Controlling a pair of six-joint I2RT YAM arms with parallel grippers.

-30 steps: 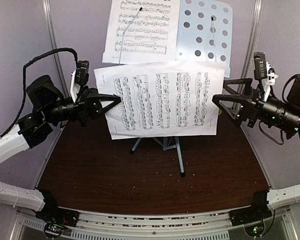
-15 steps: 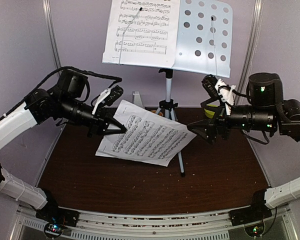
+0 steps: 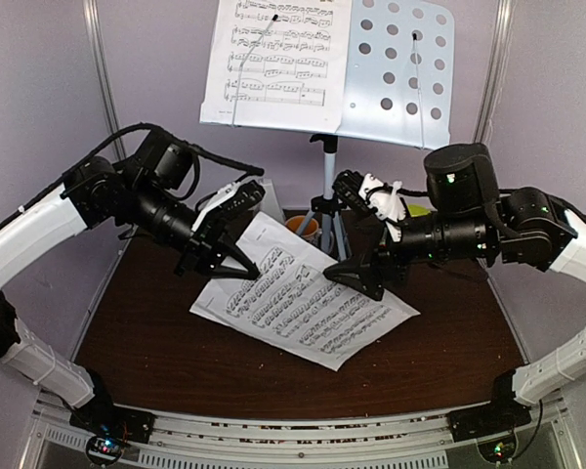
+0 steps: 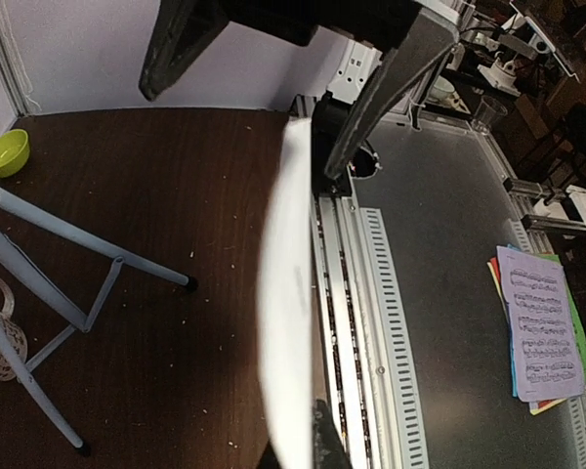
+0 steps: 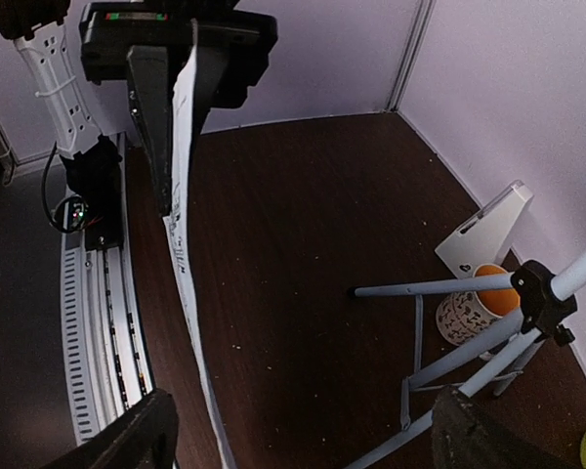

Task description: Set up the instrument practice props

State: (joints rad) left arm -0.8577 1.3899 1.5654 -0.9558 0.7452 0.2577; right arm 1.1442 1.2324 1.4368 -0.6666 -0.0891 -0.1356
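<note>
My left gripper (image 3: 236, 264): closed tight on the loose page (image 3: 303, 305), at its 10 o'clock edge.
My right gripper (image 3: 359, 281): jaws wide apart around its 2 o'clock edge.
The loose page: tilted, above the table's middle.
The music stand (image 3: 400, 83): at 12 o'clock, second page (image 3: 273, 59) resting on it.

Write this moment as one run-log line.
left gripper: shut on loose page | right gripper: open, page edge between fingers | music stand: holds mounted page, right half bare | step: second page not yet placed
</note>
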